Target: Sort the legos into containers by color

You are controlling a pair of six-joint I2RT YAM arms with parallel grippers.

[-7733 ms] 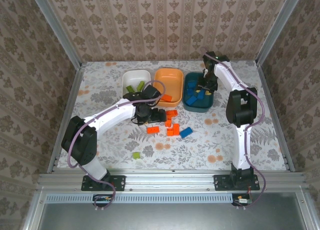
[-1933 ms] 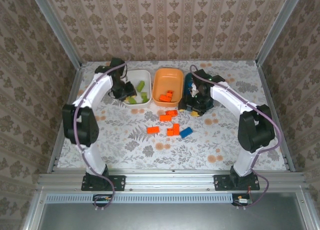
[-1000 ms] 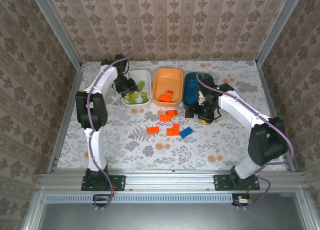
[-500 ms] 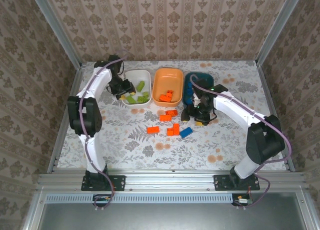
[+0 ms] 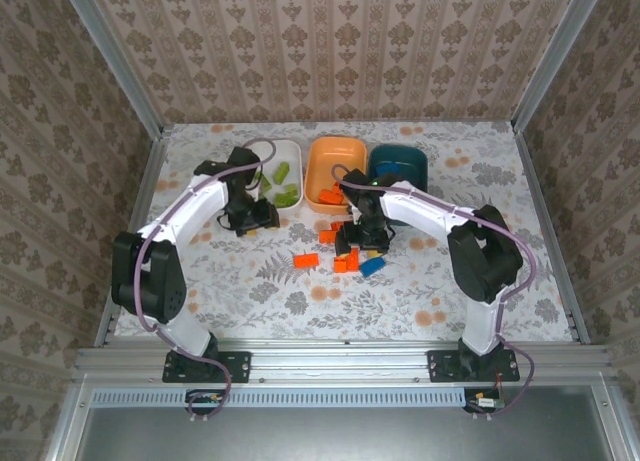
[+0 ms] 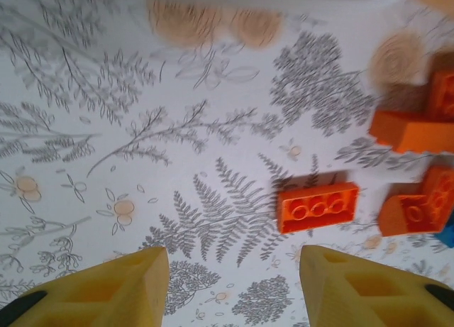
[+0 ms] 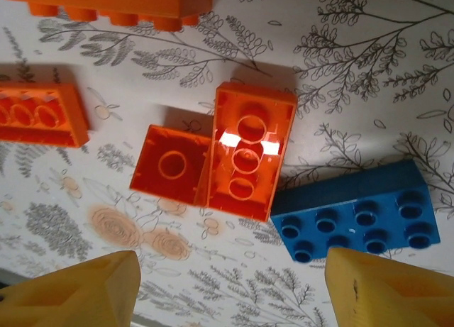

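Loose orange bricks [image 5: 307,262] and one blue brick [image 5: 372,266] lie on the patterned table in front of the tubs. My right gripper [image 5: 360,246] hovers open just above them; its wrist view has two upturned orange bricks [image 7: 248,160] side by side and the blue brick [image 7: 358,213] touching their corner, nothing between the jaws [image 7: 230,263]. My left gripper [image 5: 252,219] is open and empty [image 6: 233,259] over bare table near the white tub [image 5: 262,151], with an orange brick [image 6: 317,208] ahead to its right. Green bricks [image 5: 285,186] lie in the white tub.
The orange tub [image 5: 335,153] holds orange bricks [image 5: 330,193]; the dark teal tub [image 5: 400,161] stands to its right. More orange bricks [image 6: 411,132] cluster at the left wrist view's right edge. Metal rails and papered walls bound the table.
My left gripper has come away from the white tub toward the table's middle. My right gripper has swung left from beside the teal tub to above the loose bricks.
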